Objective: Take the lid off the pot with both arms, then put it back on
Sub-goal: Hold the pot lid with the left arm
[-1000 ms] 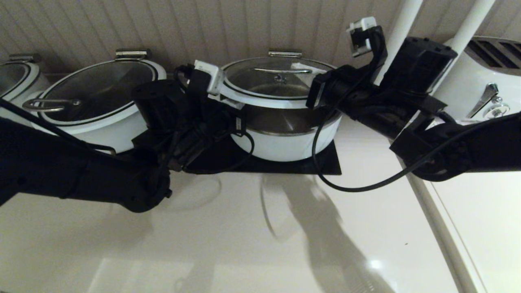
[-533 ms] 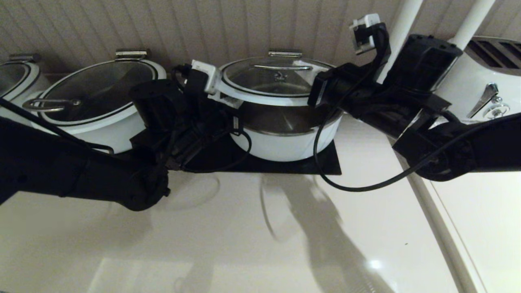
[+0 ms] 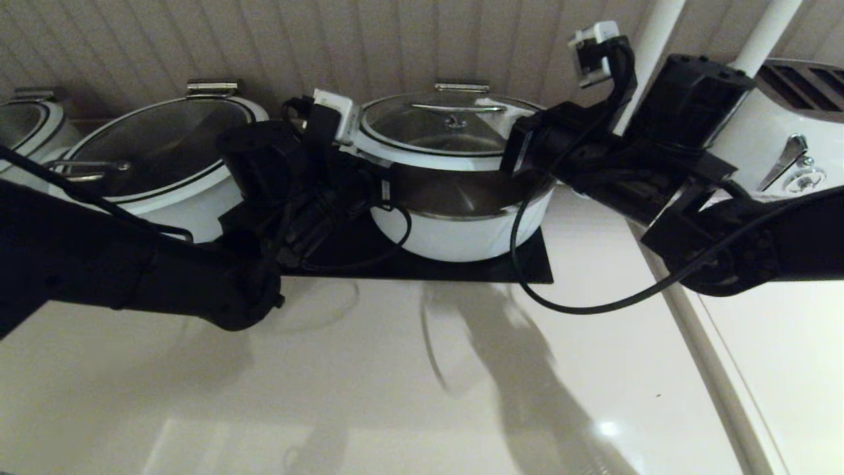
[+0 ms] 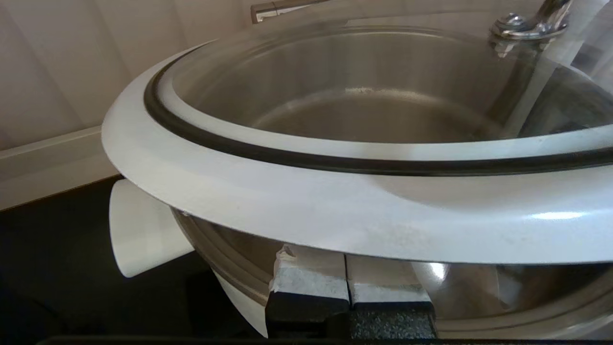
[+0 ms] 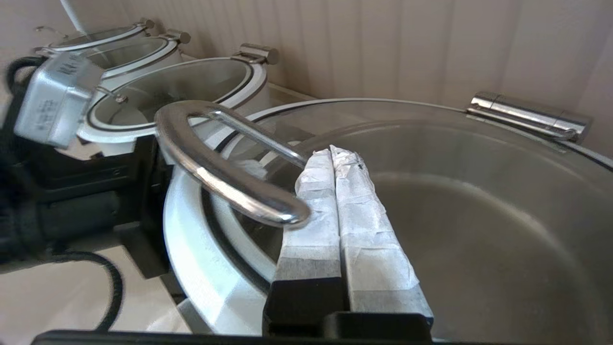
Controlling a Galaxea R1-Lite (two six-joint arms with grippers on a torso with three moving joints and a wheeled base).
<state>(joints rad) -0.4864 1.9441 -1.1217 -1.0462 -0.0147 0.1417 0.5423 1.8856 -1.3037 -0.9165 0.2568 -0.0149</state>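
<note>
The lid (image 3: 428, 157) with its steel bar handle (image 3: 455, 109) hangs tilted above the pot (image 3: 461, 237), its front edge raised and its hinge clip (image 3: 461, 86) at the back. The steel bowl shows in the gap. My left gripper (image 4: 346, 282) is shut, its taped fingers pressed up under the lid's white rim (image 4: 335, 211), beside the pot's stub handle (image 4: 139, 225). My right gripper (image 5: 335, 155) is shut and reaches in at the lid's right side, below the handle (image 5: 215, 172). Both arms (image 3: 132, 284) (image 3: 659, 171) flank the pot.
A like pot with a loop handle (image 3: 158, 165) stands close to the left, another (image 3: 26, 132) at the far left. A white toaster (image 3: 784, 132) stands at the right. The pot sits on a black mat (image 3: 527, 264). A loose cable (image 3: 593, 305) hangs in front. The panelled wall is right behind.
Both arms have shifted a little, and the lid's front edge is about as high as before. The pot has not moved.
</note>
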